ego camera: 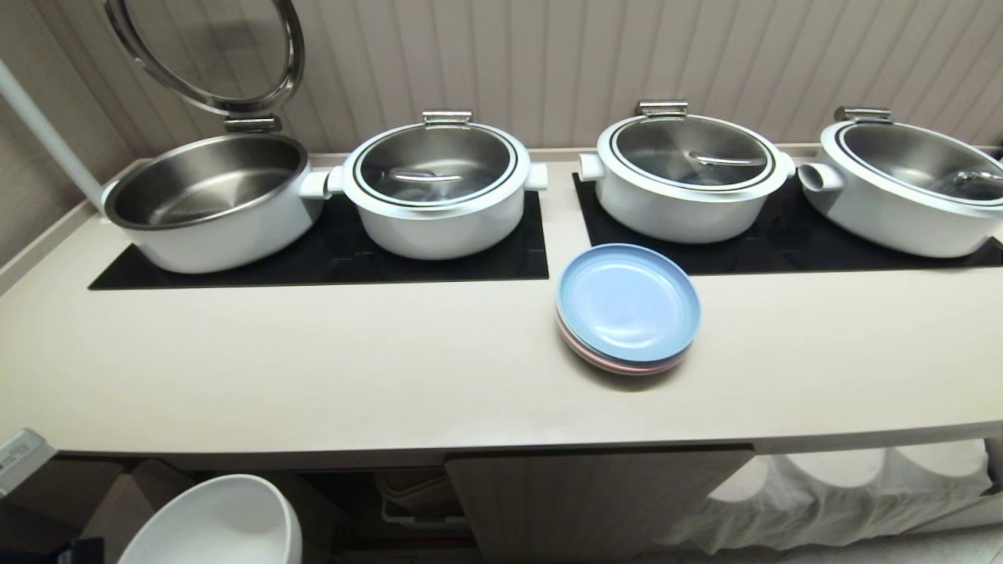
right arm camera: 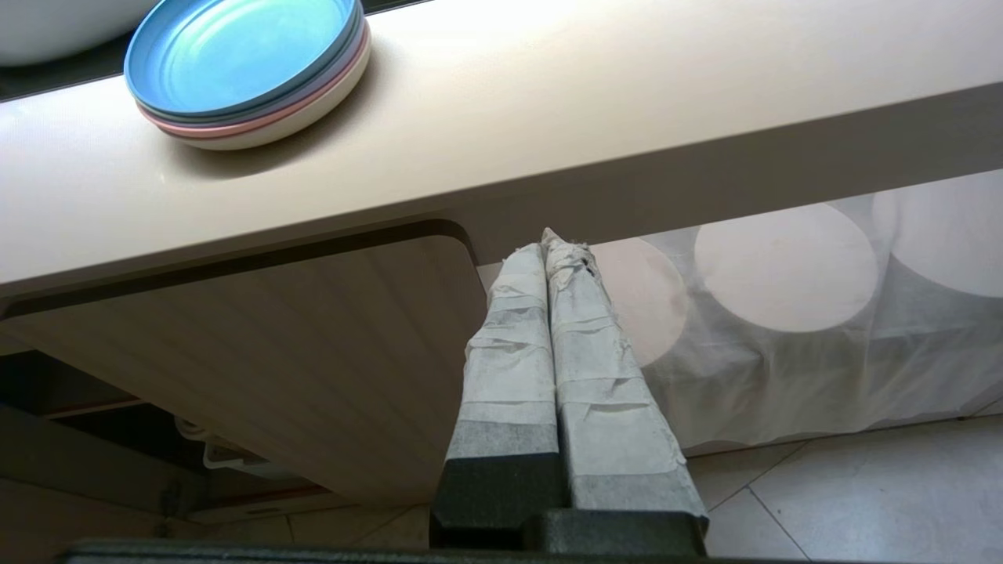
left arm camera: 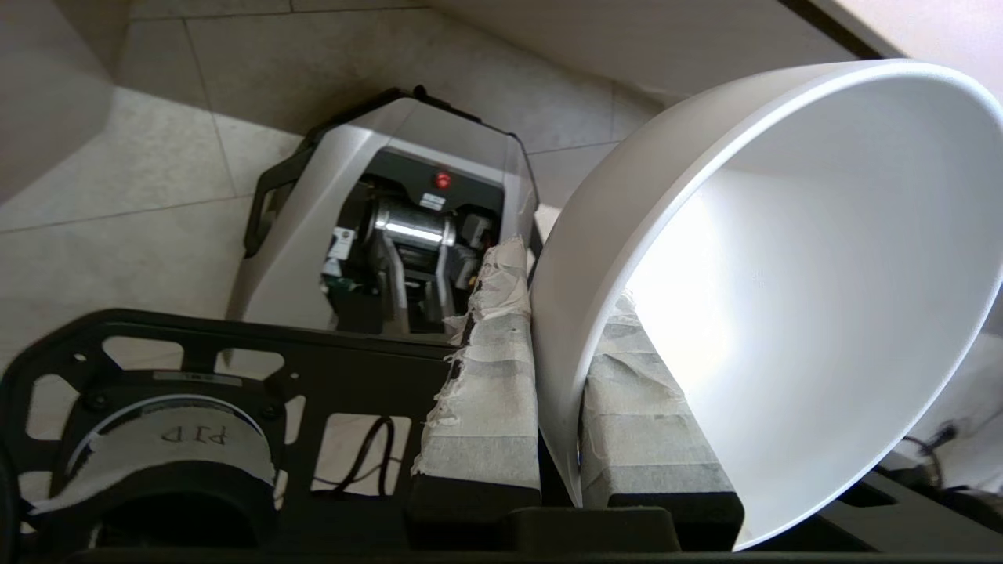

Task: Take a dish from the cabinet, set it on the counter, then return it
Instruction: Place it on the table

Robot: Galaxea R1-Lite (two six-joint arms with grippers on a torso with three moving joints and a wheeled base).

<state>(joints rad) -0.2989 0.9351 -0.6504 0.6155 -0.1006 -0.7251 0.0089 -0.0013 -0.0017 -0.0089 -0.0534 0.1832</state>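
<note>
Left gripper pinches the white bowl by its wall, rim upward, held low at far left below the counter edge; counter lies above and ahead. Right gripper parked, fingers pressed together

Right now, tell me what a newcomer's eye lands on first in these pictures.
First, the white bowl, pinched by its rim in the left gripper, low at the counter's front left, below its edge. Then four big white pots along the back on black hob panels, the leftmost pot with its lid up. A stack of plates, blue on top, sits mid-counter.
</note>
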